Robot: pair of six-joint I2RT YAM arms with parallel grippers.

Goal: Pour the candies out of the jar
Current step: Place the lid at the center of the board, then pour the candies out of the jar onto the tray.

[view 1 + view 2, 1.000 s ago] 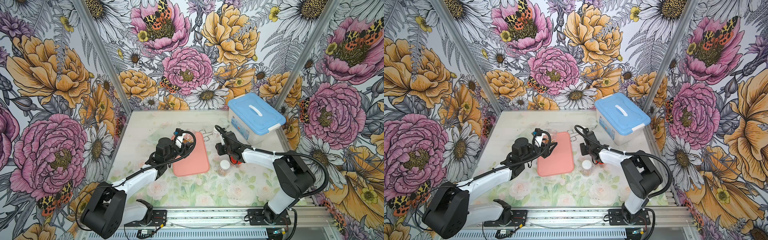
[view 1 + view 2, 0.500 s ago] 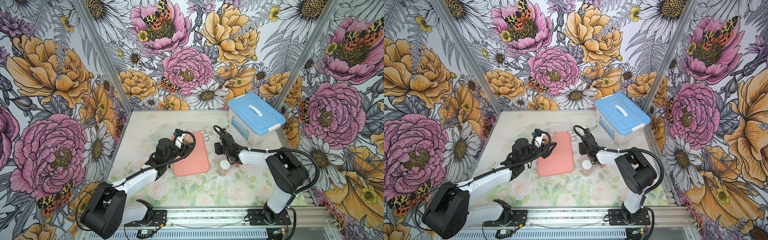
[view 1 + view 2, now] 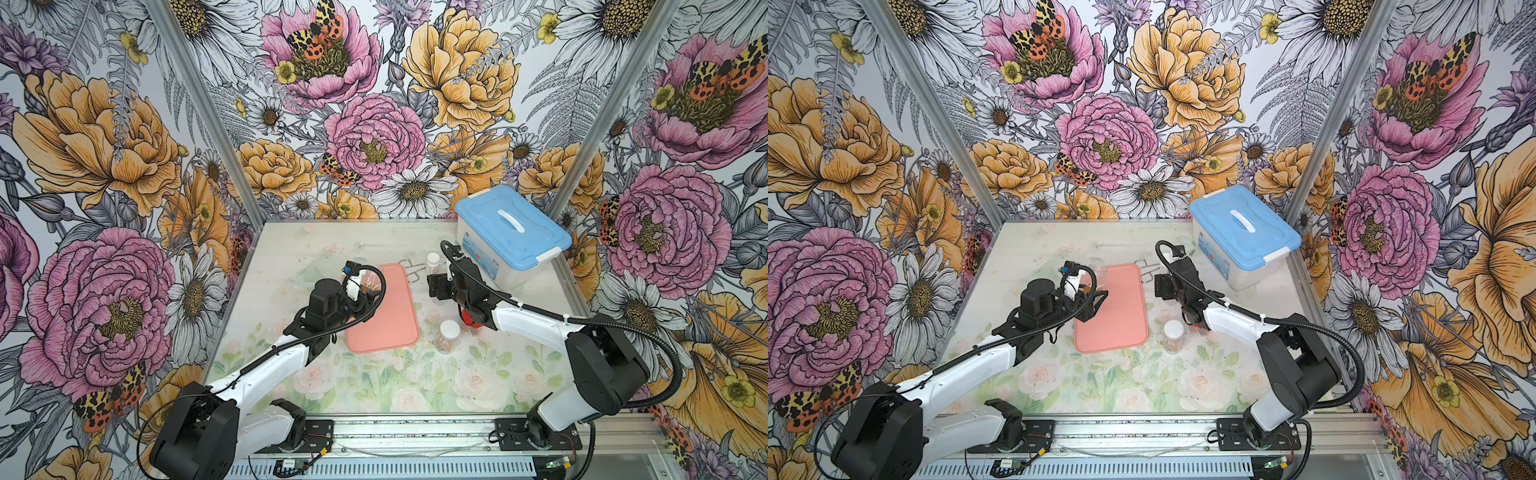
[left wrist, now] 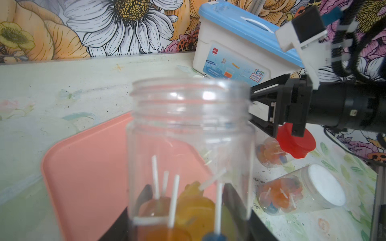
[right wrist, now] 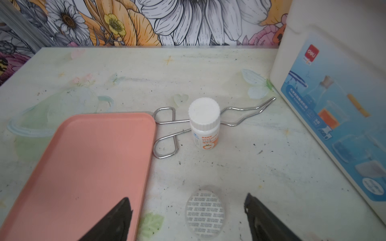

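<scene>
Several candies (image 4: 194, 205) lie in the open jar (image 4: 190, 125) gripped upright by the left pincer (image 4: 188, 194) over the pink tray (image 4: 87, 167). Right pincer (image 5: 188, 198) gapes empty above the tabletop (image 5: 229, 167)

Light is bright and even in both top views, with only soft shadows on the table (image 3: 374, 399) near the pink tray (image 3: 386, 316). In the left wrist view the clear jar (image 4: 190, 133) before the tray is blurred, with small white glare spots. In the right wrist view the box (image 5: 334, 104), apart from the tray, looks curved.
</scene>
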